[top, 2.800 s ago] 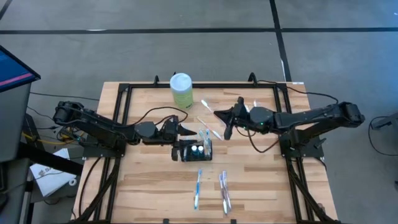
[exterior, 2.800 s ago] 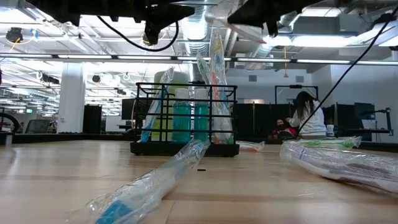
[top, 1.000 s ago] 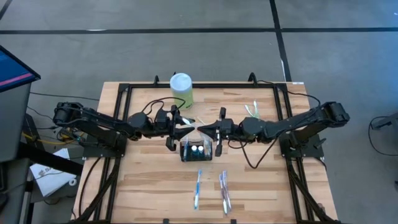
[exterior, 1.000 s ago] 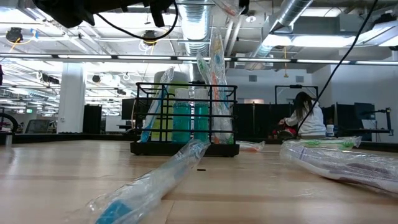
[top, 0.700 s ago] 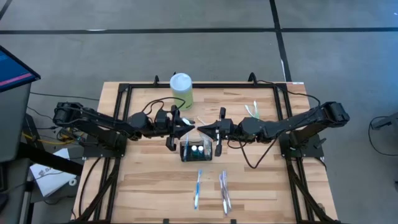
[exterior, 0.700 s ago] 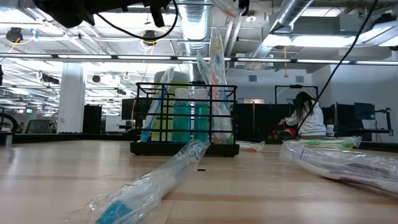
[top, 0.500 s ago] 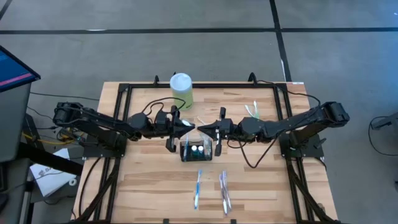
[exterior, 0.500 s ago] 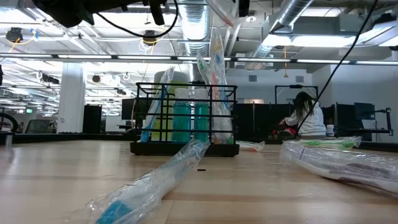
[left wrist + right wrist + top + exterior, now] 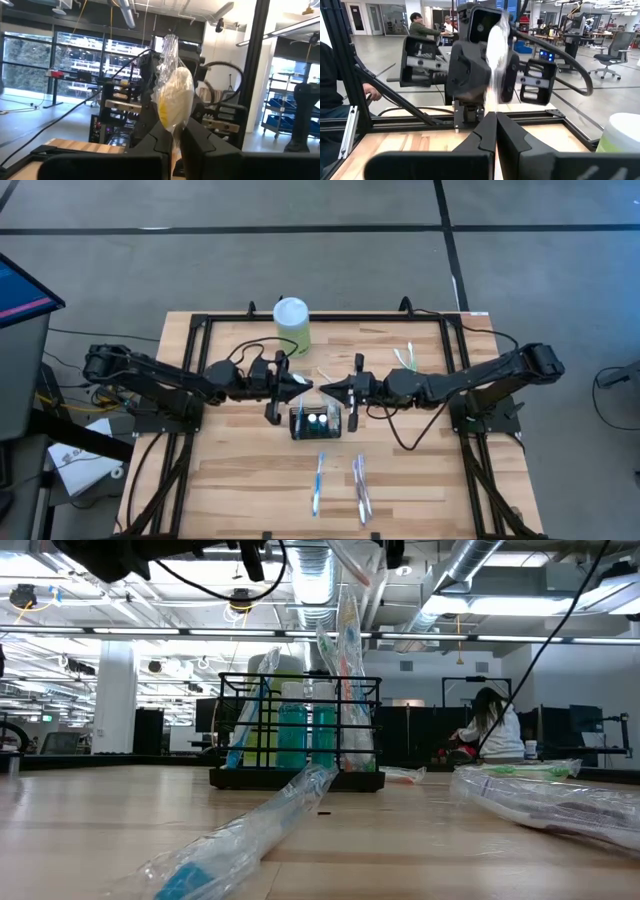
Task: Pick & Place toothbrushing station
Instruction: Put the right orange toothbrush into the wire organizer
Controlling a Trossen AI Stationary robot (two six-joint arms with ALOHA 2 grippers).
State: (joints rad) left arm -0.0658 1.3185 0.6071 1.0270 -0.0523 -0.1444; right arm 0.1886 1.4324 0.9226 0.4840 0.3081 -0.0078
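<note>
The toothbrushing station (image 9: 316, 422), a black wire-mesh caddy, stands on its base at mid-table and holds wrapped toothbrushes and teal tubes (image 9: 297, 730). Just above its far side, my left gripper (image 9: 303, 385) and my right gripper (image 9: 325, 388) face each other tip to tip. Both are shut on one plastic-wrapped toothbrush (image 9: 172, 97), which has a yellow part inside the wrap. In the low view the wrap (image 9: 357, 562) shows high above the caddy. My left gripper pinches the wrapped toothbrush between its two fingers (image 9: 176, 131); the wrap with the yellow part stands out beyond the fingertips. The fingers come about level from the table's left. The toothbrush is lifted clear of the caddy. My right gripper pinches the wrap (image 9: 493, 102) between its two fingers, coming level from the table's right. The white wrap reaches past the fingertips toward the left gripper. Which end of the toothbrush it has cannot be told.
A pale green bottle with a white cap (image 9: 291, 322) stands at the far edge. Wrapped toothbrushes lie near the front (image 9: 319, 482), (image 9: 360, 488) and at the far right (image 9: 405, 358). Black frame rails (image 9: 200, 340) border the table. People sit in the room behind (image 9: 493, 725).
My left gripper has shut on the wrapped toothbrush that my right gripper holds above the caddy. My left gripper has risen, and my right gripper has moved toward the middle.
</note>
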